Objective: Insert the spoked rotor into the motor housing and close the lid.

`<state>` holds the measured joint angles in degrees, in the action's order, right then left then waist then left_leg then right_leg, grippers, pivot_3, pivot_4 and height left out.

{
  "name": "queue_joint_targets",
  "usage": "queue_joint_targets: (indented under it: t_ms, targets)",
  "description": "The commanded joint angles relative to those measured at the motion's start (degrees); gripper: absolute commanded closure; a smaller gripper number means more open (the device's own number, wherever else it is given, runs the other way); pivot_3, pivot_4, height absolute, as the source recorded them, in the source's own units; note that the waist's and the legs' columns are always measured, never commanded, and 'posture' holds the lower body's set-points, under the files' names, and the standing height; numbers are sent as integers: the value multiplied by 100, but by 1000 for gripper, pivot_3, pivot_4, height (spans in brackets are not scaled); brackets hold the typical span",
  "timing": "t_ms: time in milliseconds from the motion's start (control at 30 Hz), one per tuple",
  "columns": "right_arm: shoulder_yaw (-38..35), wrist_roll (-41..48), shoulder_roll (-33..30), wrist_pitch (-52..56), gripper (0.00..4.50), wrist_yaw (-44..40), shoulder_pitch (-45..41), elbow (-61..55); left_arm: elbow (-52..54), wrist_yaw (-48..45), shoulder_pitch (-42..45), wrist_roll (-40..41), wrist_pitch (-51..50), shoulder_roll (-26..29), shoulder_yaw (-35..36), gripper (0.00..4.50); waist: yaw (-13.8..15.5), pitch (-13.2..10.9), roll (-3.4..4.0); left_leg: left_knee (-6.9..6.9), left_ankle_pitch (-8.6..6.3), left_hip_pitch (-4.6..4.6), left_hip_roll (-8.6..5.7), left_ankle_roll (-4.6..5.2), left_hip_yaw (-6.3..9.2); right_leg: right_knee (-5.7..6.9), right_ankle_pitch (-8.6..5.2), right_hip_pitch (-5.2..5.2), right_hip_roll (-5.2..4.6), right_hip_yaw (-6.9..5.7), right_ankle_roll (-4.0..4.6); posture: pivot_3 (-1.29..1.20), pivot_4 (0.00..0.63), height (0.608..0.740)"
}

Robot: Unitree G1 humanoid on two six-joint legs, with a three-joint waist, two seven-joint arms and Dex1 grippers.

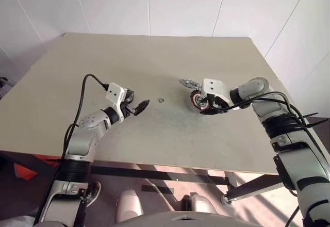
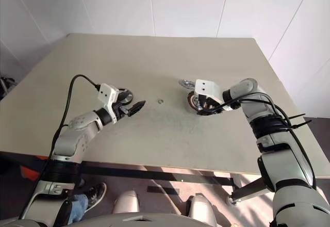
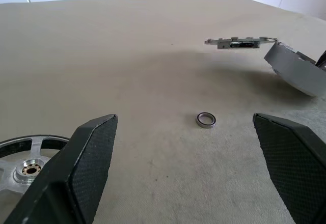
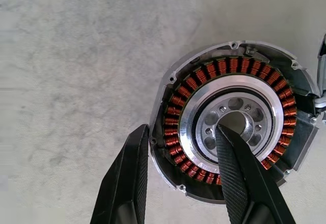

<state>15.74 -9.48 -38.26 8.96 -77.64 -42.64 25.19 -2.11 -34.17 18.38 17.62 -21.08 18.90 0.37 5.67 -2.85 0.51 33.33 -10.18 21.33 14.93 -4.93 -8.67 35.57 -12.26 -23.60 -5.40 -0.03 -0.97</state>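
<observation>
The motor housing [image 4: 232, 122], a pale round puck with red-copper windings, is tilted up off the tan table [image 1: 154, 57]. My right gripper [image 4: 182, 132] is shut on its wall, with one finger outside the rim and the other in the centre hub. Its flat silvery lid [image 1: 188, 83] sticks out on the far side and shows edge-on in the left wrist view [image 3: 240, 42]. The spoked rotor [image 3: 30, 158], silver with a brass centre, lies flat beside my left gripper [image 1: 142, 106]. That gripper hangs open over the table, holding nothing.
A small loose washer ring [image 1: 161, 100] lies on the table between the two grippers. White tiled walls stand behind the table. The near table edge runs just below both arms.
</observation>
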Motion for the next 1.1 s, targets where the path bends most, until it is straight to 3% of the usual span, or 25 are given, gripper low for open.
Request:
queue_joint_targets:
  t_ms: [33,300,467,500,700,900,1100]
  targets:
    - [-283,443,-272,526,2547,-180,247,-1281,193,-7,7,15,36,0,13,0,1,0,0,0,0,-1,0,-1,0,0,0,1,0,0,0,0,0,740]
    - [-41,561,-94,1362,2547,180,748,-2070,159,-21,68,16,24,12,-8,0,-13,-1,0,0,6,-15,-1,-9,-1,9,0,4,1,8,0,0,0,740]
    - [128,298,230,1404,2547,747,492,-1342,157,-41,93,23,18,50,6,0,-25,0,0,-1,8,-20,-1,-12,0,12,0,6,2,10,0,0,0,740]
    - [150,278,290,1401,1944,829,445,-1194,170,-35,88,24,13,52,7,0,-24,-1,0,0,8,-21,-1,-13,0,12,0,6,2,10,0,0,0,740]
    - [92,523,349,1636,20,878,416,-1726,280,-54,43,146,-124,86,77,0,-13,0,-1,0,9,-25,-3,-14,1,11,0,15,0,9,-1,0,0,740]
    - [-369,1398,510,2923,20,955,122,-2997,308,-98,126,304,-226,95,150,0,-16,-1,1,-4,10,-30,-2,-15,2,12,0,15,3,10,-1,0,0,740]
    - [-635,1726,707,3595,20,1598,154,-3392,25,-19,318,-13,-98,16,-165,0,15,0,-2,-3,18,-35,-4,-29,5,8,0,29,0,9,-1,0,0,740]
